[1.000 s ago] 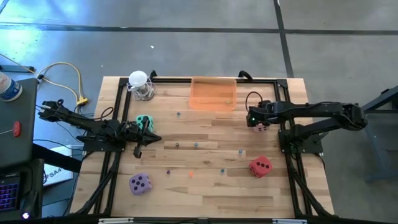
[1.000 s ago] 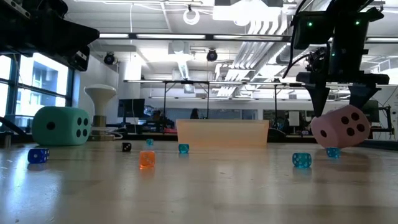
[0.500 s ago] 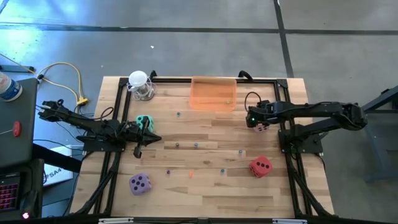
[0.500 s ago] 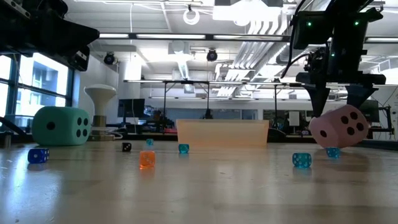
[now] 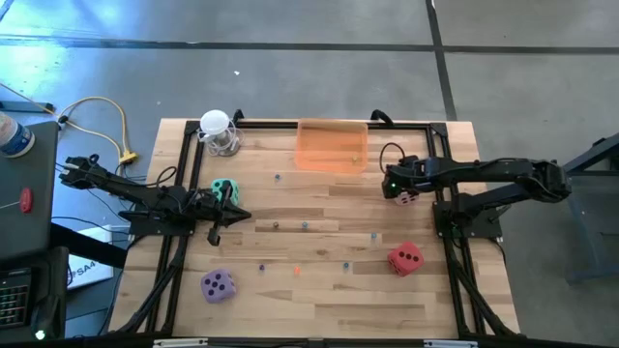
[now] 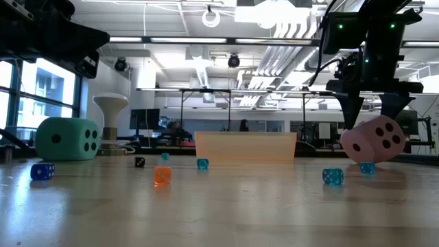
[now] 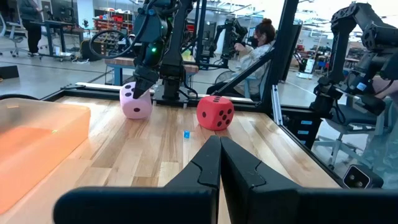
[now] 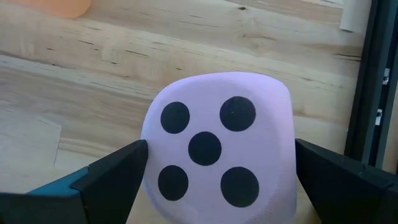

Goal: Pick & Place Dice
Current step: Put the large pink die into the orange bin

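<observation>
Right gripper [image 6: 372,113] grasps the pink die [image 6: 372,140], tilted just above the table [image 5: 319,290]; a small blue bead [image 6: 367,167] lies in front of the die. Left gripper [image 7: 219,152] is clenched empty beside the teal die [image 5: 224,188]. The orange bin [image 5: 332,145] stands beyond.

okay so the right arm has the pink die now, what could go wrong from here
1. The pink die hangs tilted in the right gripper, held only at its sides, with one corner near the table; being soft-looking, it might slip or twist out.
2. Small blue beads lie in front of it; a dropped die could knock them around.
3. If it is headed for the orange tray, a low carry might catch the tray's wall.
The left gripper waits shut near the teal die.
</observation>
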Controlling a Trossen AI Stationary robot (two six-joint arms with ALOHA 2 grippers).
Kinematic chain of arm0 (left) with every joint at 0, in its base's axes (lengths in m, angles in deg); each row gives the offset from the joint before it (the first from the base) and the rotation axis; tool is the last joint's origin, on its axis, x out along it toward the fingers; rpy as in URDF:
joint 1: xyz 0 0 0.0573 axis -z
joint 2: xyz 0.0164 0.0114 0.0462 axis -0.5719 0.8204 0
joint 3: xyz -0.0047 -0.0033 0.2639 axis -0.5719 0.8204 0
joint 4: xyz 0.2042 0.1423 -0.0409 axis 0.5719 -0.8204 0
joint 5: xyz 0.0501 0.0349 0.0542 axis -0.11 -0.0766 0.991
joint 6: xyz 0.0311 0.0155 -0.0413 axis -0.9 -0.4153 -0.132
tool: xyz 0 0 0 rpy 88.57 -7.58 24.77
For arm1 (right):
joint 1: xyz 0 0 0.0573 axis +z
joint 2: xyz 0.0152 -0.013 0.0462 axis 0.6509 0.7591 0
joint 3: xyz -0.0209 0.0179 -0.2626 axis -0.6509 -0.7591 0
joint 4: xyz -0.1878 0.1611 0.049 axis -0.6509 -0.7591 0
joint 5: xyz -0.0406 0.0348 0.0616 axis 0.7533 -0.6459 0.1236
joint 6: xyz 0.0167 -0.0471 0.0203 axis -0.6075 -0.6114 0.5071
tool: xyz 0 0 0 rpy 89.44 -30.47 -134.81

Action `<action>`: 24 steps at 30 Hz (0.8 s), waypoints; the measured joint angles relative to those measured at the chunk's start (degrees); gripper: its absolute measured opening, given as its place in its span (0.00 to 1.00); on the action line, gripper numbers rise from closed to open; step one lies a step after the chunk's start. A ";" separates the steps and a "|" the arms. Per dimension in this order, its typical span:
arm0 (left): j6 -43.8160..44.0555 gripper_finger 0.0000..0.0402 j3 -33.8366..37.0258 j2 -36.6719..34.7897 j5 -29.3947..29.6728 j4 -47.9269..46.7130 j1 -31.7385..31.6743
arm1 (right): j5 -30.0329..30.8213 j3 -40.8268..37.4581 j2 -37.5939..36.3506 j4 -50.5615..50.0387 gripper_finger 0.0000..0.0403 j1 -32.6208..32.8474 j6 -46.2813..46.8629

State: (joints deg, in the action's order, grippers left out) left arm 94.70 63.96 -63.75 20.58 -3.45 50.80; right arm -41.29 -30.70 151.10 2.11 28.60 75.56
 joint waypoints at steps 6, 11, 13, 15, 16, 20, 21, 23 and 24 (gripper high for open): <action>0.00 0.00 0.00 0.00 0.01 0.00 0.00 | 0.01 0.00 -0.01 0.63 0.96 0.00 -0.94; 0.00 0.00 0.00 0.00 -0.01 -0.01 0.00 | -0.15 0.00 0.00 1.57 0.94 0.00 -0.28; 0.00 0.00 0.00 0.00 0.01 -0.06 0.00 | -0.37 0.00 -0.02 1.62 0.91 0.00 -0.17; 0.00 0.00 -0.01 0.00 0.01 -0.07 0.00 | -0.40 0.00 -0.02 1.57 0.87 0.00 -0.17; 0.00 0.00 0.00 0.00 0.00 -0.07 0.00 | -0.40 0.02 -0.04 1.54 0.84 0.00 -0.17; 0.00 0.00 -0.01 0.00 -0.01 -0.09 0.00 | -0.33 0.02 -0.07 1.44 0.74 0.00 -0.15; 0.00 0.00 0.00 0.00 0.00 -0.09 0.00 | -0.31 0.06 -0.07 1.42 0.72 0.00 -0.17; 0.00 0.00 0.00 0.00 0.01 -0.09 0.00 | -0.24 0.13 -0.07 1.40 0.68 0.00 -0.16; 0.00 0.00 0.00 0.00 -0.01 -0.09 0.00 | -0.22 0.13 -0.08 1.40 0.65 0.00 -0.15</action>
State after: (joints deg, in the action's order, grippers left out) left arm 94.70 63.95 -63.75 20.57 -3.54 50.80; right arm -41.51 -30.57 151.01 3.51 28.60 75.41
